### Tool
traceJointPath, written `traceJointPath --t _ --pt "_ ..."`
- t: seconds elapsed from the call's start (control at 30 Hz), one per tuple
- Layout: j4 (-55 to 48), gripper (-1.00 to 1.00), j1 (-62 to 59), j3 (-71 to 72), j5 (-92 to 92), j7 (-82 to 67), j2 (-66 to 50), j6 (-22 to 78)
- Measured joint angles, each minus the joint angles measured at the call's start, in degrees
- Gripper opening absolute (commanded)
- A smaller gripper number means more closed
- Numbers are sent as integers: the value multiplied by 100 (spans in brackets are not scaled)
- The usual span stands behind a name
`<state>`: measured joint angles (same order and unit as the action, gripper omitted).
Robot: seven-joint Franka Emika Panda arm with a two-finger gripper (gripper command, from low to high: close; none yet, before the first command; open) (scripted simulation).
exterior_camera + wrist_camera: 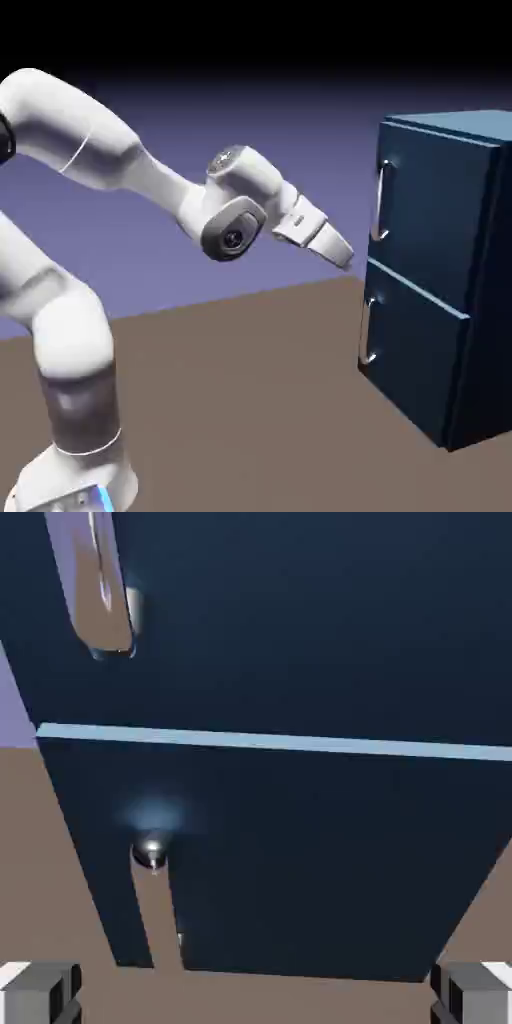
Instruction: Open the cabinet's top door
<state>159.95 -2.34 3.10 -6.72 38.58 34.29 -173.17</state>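
Note:
The dark blue cabinet [487, 300] stands at the right of the exterior view. Its top door [432, 195] lies flush and shut, and a silver bar handle [381, 200] runs along the door's left edge. My gripper [344, 254] hangs in the air left of the cabinet, level with the seam between the two doors and a short way from the handle. In the hand view the top door [300, 612] fills the upper half, with its handle [105, 592] at the top left. The gripper [256, 997] is open, fingertips [40, 992] wide apart with nothing between them.
The lower door [415, 345] is shut below the seam [270, 743], with its own silver handle [369, 330] [155, 902]. The brown table [250, 400] runs under the arm up to the cabinet's base.

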Motion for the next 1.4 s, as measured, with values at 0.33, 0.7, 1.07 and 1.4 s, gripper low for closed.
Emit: traceJointPath --t 0.33,0.7,1.07,1.4 --pt "-389 0 -1121 1148 -2492 -1438 604 309" --pt "-816 0 -2354 2411 -5234 -3020 1269 649" --pt "-1244 0 -3587 3674 -7975 -4601 1934 989" --pt "-1633 0 -4708 4822 -10467 -6039 2539 1298"
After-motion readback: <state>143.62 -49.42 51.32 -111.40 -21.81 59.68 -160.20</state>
